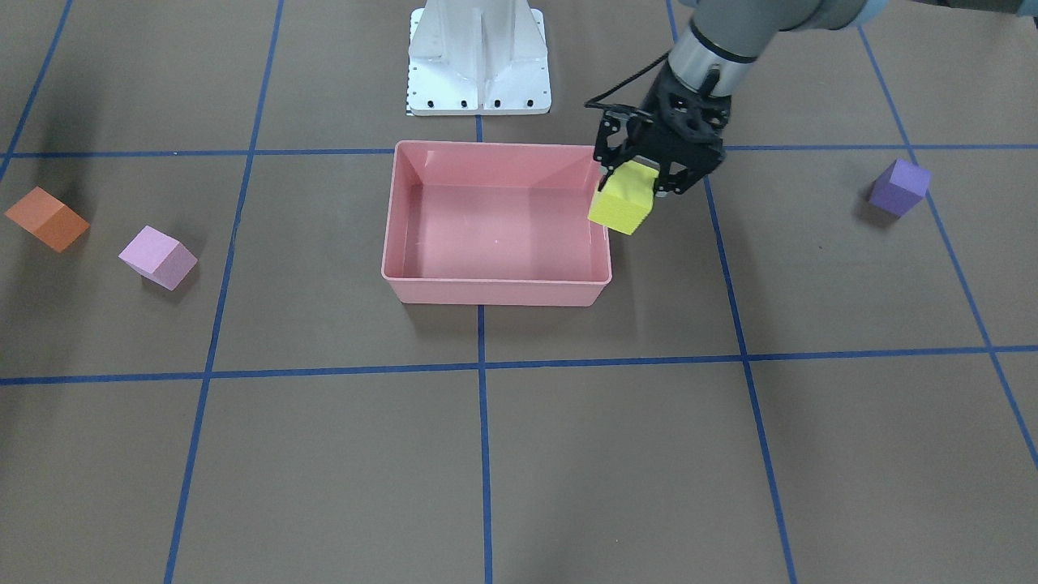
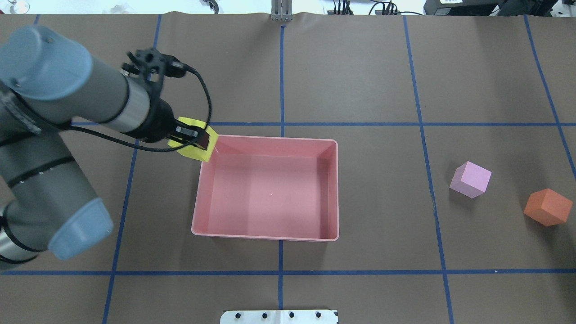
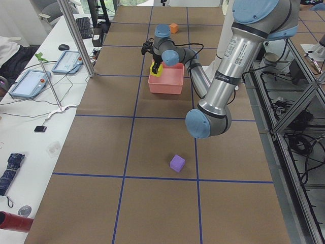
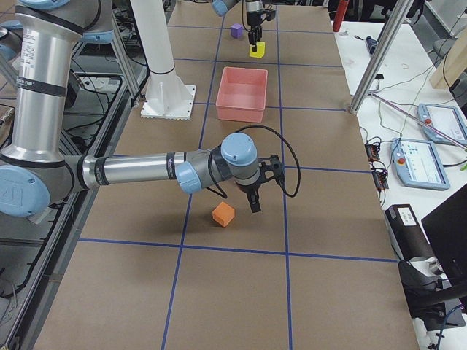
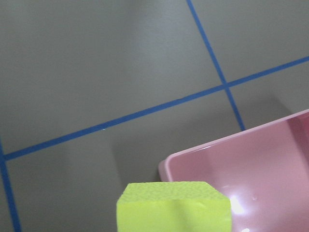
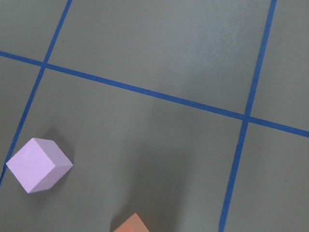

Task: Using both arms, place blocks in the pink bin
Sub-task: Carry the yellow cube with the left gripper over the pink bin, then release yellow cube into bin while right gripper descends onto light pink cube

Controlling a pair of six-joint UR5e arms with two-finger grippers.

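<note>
Blocks (image 1: 158, 258), four: yellow block (image 1: 623, 207) in left end effector (image 1: 637, 182); one pink bin (image 1: 496, 292).

Left arm (image 2: 67, 94) and right arm (image 4: 131, 169): grey tube links, light-blue round joint caps, silver wrist band. Left gripper (image 1: 636, 182): black open-frame body, black cable (image 2: 207, 96) looping off it. Pedestal base (image 1: 478, 61): white metal, ribbed, black screws along its flange edge.

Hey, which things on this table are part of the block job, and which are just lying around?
Job: yellow block, held in left gripper; purple block; light pink block; orange block; pink bin.
Lying about: white pedestal base; tablets on the side bench.
</note>
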